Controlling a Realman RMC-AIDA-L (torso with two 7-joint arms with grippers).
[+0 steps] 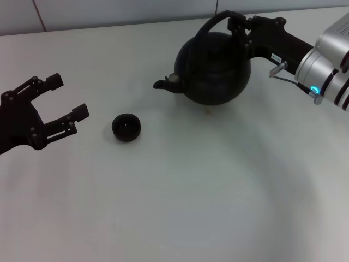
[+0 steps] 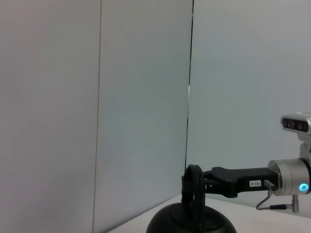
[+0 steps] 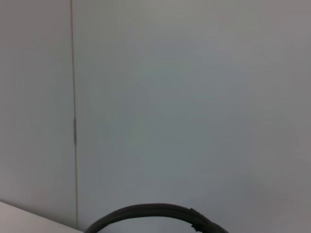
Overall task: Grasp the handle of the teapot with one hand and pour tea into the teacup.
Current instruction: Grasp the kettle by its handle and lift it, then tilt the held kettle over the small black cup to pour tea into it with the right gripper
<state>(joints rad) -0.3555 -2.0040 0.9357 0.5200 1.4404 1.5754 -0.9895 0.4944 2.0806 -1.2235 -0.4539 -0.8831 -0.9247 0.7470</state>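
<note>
Gripping the handle [image 1: 218, 21] at the top of its arch, the right gripper [image 1: 238, 26] reaches in from the robot's right, its black fingers closed around the hoop on the side away from the spout. Behind the fingers, the black gripper body runs back to a silver wrist section with a small lit blue ring. The left wrist view shows the same hold from the side: the right gripper [image 2: 200, 187] comes in level and meets the handle [image 2: 193, 194] near its crown, above the rounded top of the pot. In the right wrist view only a dark curved strip of the handle [image 3: 155, 210] shows, against a pale wall. The teapot [image 1: 215, 68] sits toward the far side of the white table [image 1: 191, 207], its short spout pointing to the robot's left; whether its base rests on the surface or hangs just above it cannot be told. A faint brownish spot of tea [image 1: 209, 113] marks the table just by the pot's near edge. The teacup [image 1: 126, 127] stands upright on the table, nearer the robot and to the left of the spout, apart from the pot. Farther left again, the left gripper [image 1: 64, 105] hovers beside the cup without touching it, its two black fingers spread wide with nothing between them, pointing toward the cup and pot.
</note>
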